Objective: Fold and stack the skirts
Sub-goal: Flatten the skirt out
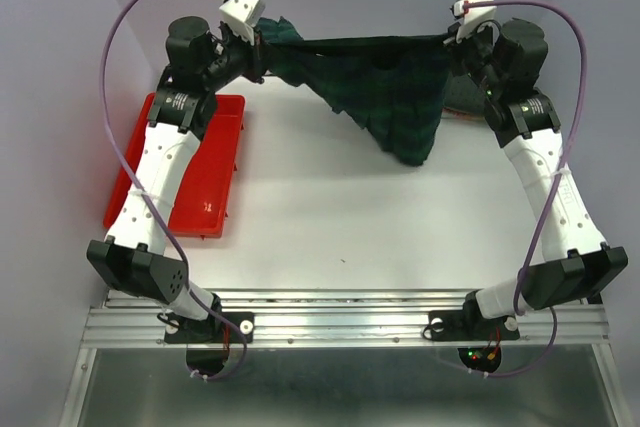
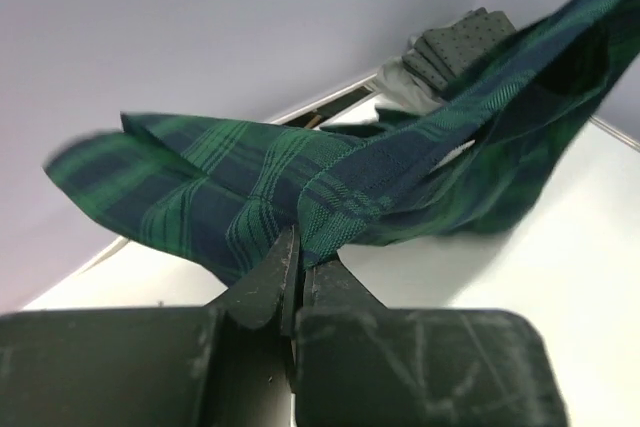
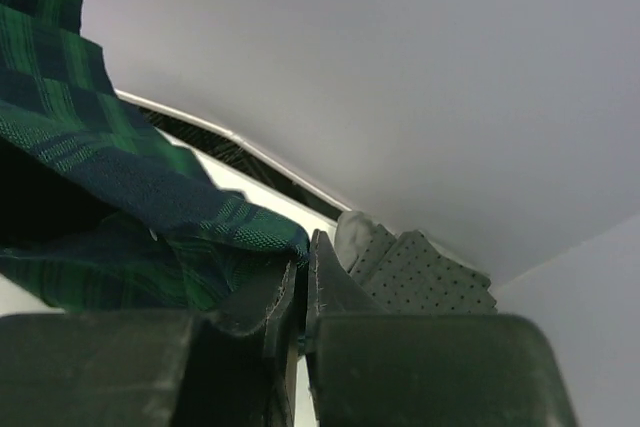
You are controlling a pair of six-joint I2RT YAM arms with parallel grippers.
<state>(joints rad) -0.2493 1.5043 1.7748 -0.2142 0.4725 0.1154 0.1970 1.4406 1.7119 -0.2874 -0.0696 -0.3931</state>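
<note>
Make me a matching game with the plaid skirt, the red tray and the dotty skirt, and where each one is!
Things:
1. plaid skirt
2. red tray
3. dotted charcoal skirt

Places:
A. folded, at the far right
B. hanging in the air, pinched at both ends
C. lying flat on the left side

Pairs: 1-B, 2-C, 3-A.
</note>
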